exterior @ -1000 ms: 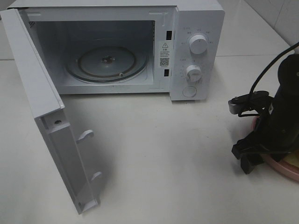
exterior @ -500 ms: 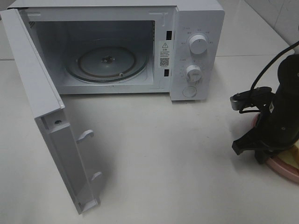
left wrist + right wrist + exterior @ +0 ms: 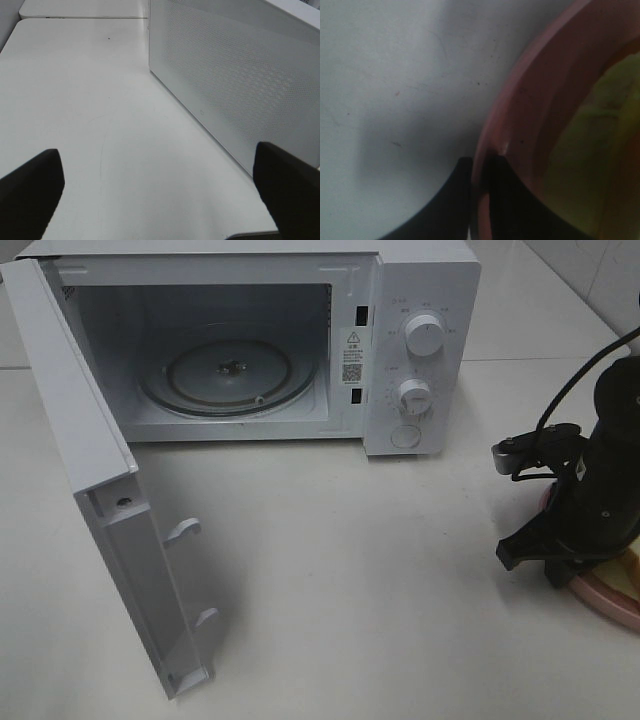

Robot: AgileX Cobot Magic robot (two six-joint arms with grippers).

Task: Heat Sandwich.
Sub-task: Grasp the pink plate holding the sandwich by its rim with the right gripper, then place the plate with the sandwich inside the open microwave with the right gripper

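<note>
The white desk was smooth and matte, with a thin seam running across it close to its far edge. A white microwave stood on it at the far edge, toward the left corner. Its door was swung wide open over the left side of the desk, reaching toward the near edge. A pink plate lay flat on the desk at the right edge, nearer the front than the microwave and well apart from it. The middle of the desk showed only faint scuffs.

sandwich mostly hidden behind right arm, cut by frame edge; plate likewise
</note>
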